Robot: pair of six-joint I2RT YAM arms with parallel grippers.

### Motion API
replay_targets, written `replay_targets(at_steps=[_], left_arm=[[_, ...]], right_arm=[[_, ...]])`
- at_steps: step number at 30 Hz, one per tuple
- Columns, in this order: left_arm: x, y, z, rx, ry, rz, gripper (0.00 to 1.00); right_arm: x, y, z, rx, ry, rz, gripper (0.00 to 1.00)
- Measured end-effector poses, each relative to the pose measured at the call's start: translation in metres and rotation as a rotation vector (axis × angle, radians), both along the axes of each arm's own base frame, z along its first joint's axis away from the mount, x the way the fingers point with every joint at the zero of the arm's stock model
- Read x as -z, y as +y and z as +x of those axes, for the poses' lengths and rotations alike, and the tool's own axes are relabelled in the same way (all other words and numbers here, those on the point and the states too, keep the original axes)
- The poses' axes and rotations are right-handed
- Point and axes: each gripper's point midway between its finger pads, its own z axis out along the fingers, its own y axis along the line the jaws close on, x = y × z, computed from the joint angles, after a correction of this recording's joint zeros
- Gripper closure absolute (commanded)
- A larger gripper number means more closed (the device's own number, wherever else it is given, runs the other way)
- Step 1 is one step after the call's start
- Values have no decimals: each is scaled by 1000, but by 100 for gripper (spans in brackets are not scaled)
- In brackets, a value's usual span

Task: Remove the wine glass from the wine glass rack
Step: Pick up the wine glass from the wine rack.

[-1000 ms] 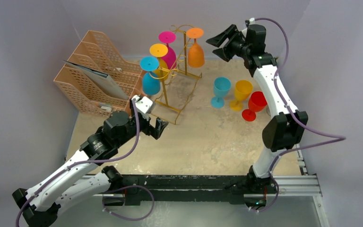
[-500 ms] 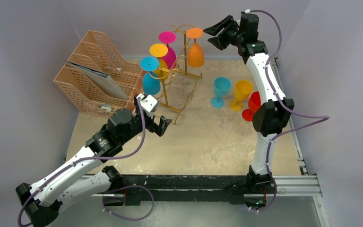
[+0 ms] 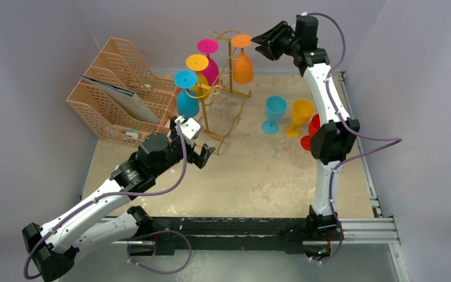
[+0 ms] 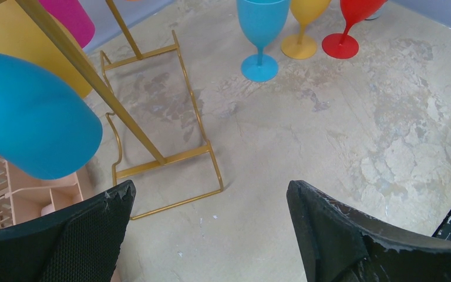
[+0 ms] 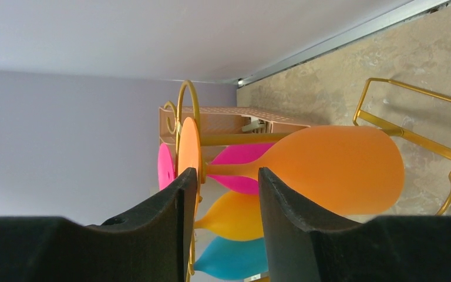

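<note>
Right wrist: orange wine glass [image 5: 335,170] hangs beyond right gripper [image 5: 227,172].

No legible text or labels

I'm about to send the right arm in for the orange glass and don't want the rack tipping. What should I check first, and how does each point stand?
1. Orange wine glass hangs on the wine glass rack: ok.
2. Right gripper lined up with its stem: ok, the stem shows through the gap.
3. Jaws around the stem: not ok, short of it in the top view.
4. Rack steadied: not ok, left gripper open beside the base, gripping nothing.
5. Pink glass behind clear of the gripper: cannot tell.
</note>
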Motion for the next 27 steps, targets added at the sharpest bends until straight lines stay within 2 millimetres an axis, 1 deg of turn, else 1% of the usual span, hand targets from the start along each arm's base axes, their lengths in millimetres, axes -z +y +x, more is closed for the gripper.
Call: replay_targets(at_steps=[3,4,9,11,17,20,27], left_arm=[[0,-1,1,2,-3,7,0],[1,-2,2,2,-2,9,0],[3,-4,5,4,3,18,0],[4,-5,5,4,4,19,0],[1,-5,5,4,-1,14,0],[-2,-5,6,4,-5,10,0],[-2,-7,7,4,-2,12,0]], right_arm=[[-1,2,-2,-12,1,4,55],[-2,2,-2,-13,0,5,58],[-9,6,0,-24,-20,14,63],[-11,8,1,-30,-26,18,67],[-5,11,2,-42,-12,23,76],[-5,11,3,-42,-13,24,81],[-6,11,3,-41,-14,27,88]])
